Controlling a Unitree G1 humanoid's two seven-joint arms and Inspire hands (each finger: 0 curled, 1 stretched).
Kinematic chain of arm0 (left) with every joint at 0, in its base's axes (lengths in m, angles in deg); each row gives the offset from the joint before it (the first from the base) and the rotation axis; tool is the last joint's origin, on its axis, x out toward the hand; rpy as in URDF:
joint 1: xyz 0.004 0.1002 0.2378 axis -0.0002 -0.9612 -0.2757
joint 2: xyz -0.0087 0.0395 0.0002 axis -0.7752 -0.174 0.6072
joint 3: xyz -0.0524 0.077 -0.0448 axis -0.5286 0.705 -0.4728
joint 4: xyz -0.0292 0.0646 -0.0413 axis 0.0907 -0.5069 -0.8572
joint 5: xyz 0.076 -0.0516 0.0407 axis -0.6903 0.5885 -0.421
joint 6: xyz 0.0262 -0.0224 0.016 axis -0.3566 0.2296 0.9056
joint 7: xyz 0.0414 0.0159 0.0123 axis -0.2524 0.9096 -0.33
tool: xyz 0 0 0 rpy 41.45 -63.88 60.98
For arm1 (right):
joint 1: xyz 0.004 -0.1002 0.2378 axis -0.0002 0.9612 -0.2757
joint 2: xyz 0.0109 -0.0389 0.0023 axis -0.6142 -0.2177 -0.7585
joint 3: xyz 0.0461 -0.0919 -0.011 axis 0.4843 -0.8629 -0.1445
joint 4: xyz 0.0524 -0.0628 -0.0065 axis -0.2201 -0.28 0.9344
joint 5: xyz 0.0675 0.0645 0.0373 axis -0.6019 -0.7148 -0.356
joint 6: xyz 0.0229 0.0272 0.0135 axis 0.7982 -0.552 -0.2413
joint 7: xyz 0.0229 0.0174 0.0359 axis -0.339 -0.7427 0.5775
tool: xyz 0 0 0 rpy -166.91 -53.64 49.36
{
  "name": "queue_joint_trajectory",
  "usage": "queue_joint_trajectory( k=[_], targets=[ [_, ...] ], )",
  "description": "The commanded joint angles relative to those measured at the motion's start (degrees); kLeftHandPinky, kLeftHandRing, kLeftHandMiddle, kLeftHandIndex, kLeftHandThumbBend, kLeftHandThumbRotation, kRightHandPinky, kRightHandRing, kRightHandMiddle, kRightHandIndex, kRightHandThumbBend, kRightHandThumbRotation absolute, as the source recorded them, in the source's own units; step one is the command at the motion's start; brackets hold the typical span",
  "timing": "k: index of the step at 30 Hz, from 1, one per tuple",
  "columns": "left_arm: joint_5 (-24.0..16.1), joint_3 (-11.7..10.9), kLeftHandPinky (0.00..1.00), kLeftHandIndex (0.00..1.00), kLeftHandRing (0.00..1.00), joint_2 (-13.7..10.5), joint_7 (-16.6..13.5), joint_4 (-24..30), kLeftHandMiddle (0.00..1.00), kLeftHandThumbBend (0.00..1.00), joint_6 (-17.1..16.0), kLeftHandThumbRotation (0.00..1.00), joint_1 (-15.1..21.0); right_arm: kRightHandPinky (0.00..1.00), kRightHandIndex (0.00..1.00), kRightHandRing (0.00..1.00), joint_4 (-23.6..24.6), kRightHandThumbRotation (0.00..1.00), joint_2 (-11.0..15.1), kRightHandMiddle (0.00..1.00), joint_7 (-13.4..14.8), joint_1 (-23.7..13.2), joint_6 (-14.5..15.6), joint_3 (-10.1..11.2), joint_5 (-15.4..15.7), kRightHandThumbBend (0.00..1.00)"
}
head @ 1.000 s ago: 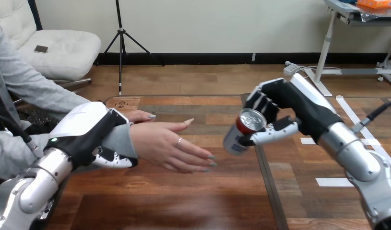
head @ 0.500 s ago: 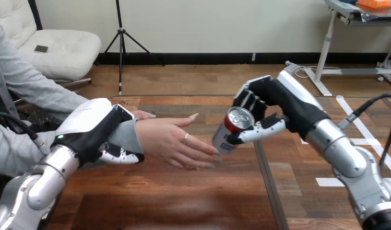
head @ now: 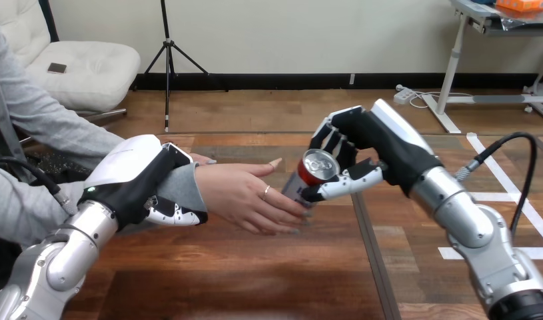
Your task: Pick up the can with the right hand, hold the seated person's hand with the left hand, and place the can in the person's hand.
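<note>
At the wooden table's (head: 255,280) left edge the robot's left arm comes up from the near corner, and the left hand (head: 132,183) is closed round the person's wrist (head: 178,190) in its grey sleeve: the white-shelled back lies over the top of the sleeve and the thumb curls in underneath. The person's hand (head: 245,197) reaches out from that clasp towards the table's middle, above the wood, with fingers stretched to the right and the thumb raised.

Over the middle of the table the drinks can (head: 308,179) meets those fingers. It is tilted, its red-rimmed silver top turned up and towards the camera, its lower end down against the person's fingers and partly hidden by them. The right hand (head: 362,150) grips the can, fingers wrapped round its far side and thumb laid across its near side, with the right arm running back to the table's near right corner.
</note>
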Motion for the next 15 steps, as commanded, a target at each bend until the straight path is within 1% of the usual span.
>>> queue_joint_trajectory(
  k=[1,5,15],
  targets=[
    [1.71,-1.53,0.11,0.24,0.15,1.82,-2.09,3.94,0.22,0.62,-1.41,0.0,7.44,0.25,0.41,0.28,0.55,0.0,-1.13,0.34,1.29,-6.75,-1.24,0.12,-0.32,0.82],
    [1.57,-1.41,0.11,0.24,0.15,2.1,-2.0,4.0,0.22,0.61,-1.19,0.0,7.56,0.26,0.41,0.29,0.86,0.0,-1.53,0.35,1.01,-6.78,-0.75,-0.03,-0.55,0.82],
    [1.62,-1.08,0.11,0.25,0.16,3.04,-1.83,3.86,0.23,0.61,-0.87,0.0,7.94,0.24,0.41,0.27,2.06,0.0,-2.21,0.34,1.79,-6.63,-0.02,-0.88,0.17,0.82]
  ],
)
